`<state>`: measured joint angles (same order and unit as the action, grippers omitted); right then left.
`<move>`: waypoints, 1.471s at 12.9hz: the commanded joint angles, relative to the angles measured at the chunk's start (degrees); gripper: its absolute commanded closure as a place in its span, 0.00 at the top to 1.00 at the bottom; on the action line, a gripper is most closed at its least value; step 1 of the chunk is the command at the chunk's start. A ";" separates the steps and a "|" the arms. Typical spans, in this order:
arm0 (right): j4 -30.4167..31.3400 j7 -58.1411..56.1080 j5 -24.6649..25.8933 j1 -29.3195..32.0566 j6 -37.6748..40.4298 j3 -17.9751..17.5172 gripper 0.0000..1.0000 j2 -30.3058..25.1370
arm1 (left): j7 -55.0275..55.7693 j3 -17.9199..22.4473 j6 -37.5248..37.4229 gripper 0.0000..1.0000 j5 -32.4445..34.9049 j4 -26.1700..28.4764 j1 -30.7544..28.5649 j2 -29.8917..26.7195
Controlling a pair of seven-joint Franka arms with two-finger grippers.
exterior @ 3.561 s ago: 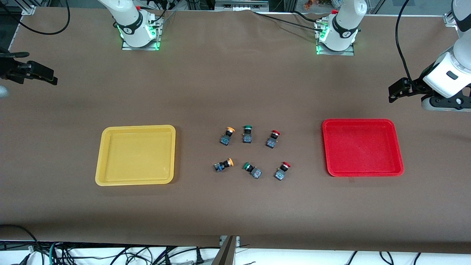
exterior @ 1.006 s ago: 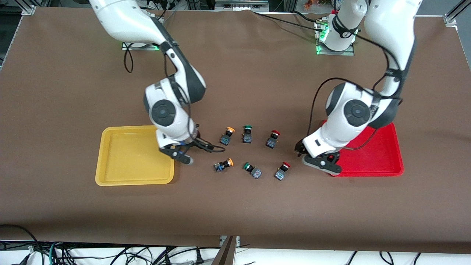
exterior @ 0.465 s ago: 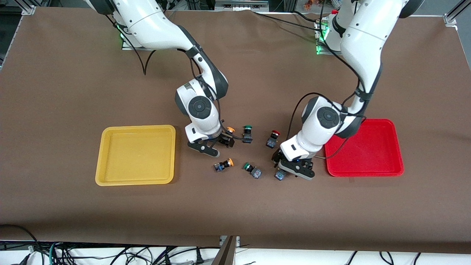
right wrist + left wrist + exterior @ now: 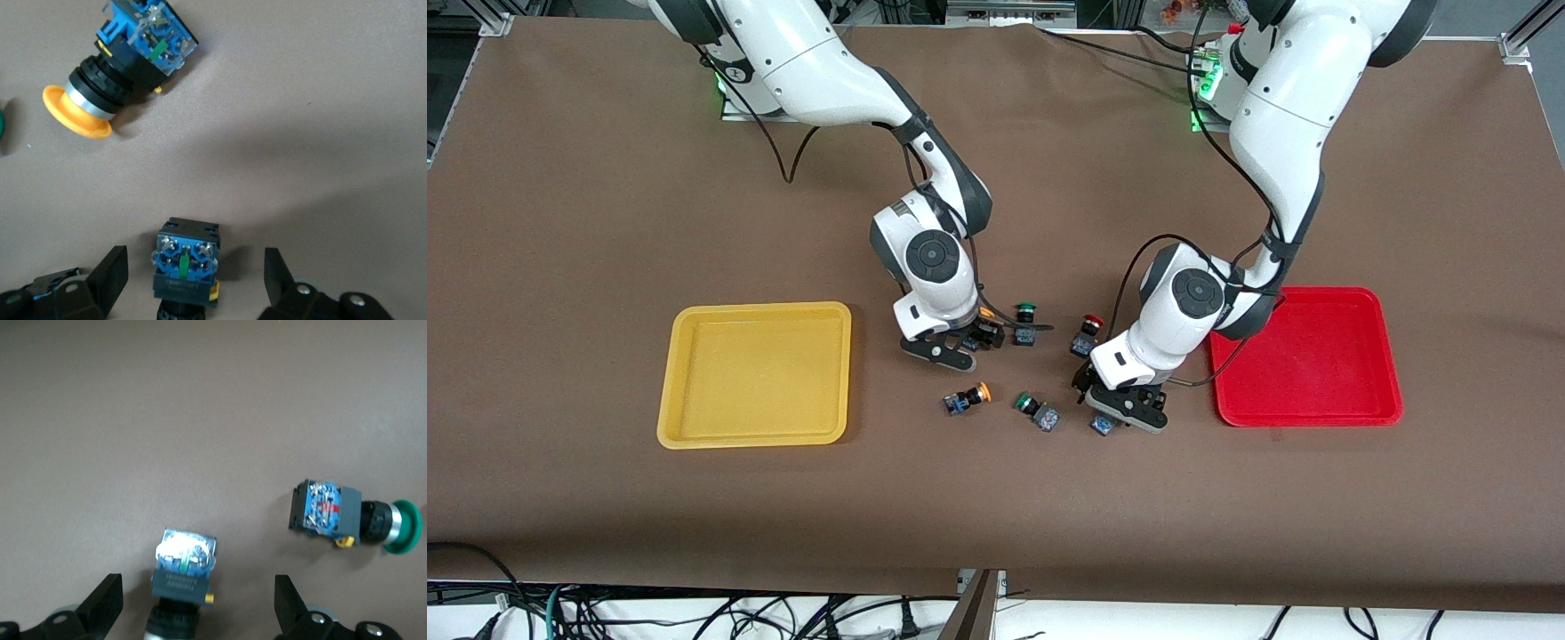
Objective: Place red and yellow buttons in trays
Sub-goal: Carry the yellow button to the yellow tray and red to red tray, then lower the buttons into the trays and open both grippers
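Note:
The yellow tray (image 4: 756, 308) lies toward the right arm's end and the red tray (image 4: 1307, 356) toward the left arm's end. Six buttons lie between them. My right gripper (image 4: 980, 336) is open, its fingers either side of the farther yellow button (image 4: 987, 313), whose blue base shows in the right wrist view (image 4: 185, 263). The nearer yellow button (image 4: 969, 397) lies free and also shows in that view (image 4: 127, 60). My left gripper (image 4: 1104, 407) is open around the nearer red button (image 4: 1101, 425), seen base-first in the left wrist view (image 4: 183, 577). The farther red button (image 4: 1087, 333) lies free.
Two green-capped buttons lie among the others, one farther (image 4: 1025, 322) and one nearer (image 4: 1036, 411); the nearer one also shows in the left wrist view (image 4: 353, 517). Brown cloth covers the table. Cables hang below the table's near edge.
Both arms swung in from the table's ends. In the last half second the right gripper began to close on the farther yellow button, while the left stayed open around the nearer red.

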<state>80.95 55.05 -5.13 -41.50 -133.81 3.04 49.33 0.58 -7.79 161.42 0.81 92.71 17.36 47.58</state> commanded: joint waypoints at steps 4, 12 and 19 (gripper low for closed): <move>-1.67 -0.03 0.65 -0.60 0.12 0.39 0.18 1.12 | -1.10 0.58 3.99 0.59 3.58 -1.57 0.31 3.31; -1.67 -25.04 0.30 13.17 11.53 0.74 0.14 -6.61 | -0.93 0.85 -12.46 0.06 3.67 0.72 -3.82 -7.74; -0.09 -58.88 1.35 31.81 19.37 2.14 0.14 -7.15 | -18.64 1.20 -46.81 0.12 10.87 1.06 -17.06 -15.77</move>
<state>79.35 1.75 -4.71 -12.73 -115.14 5.39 42.47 -10.61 -5.84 115.71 9.55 91.64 5.90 32.07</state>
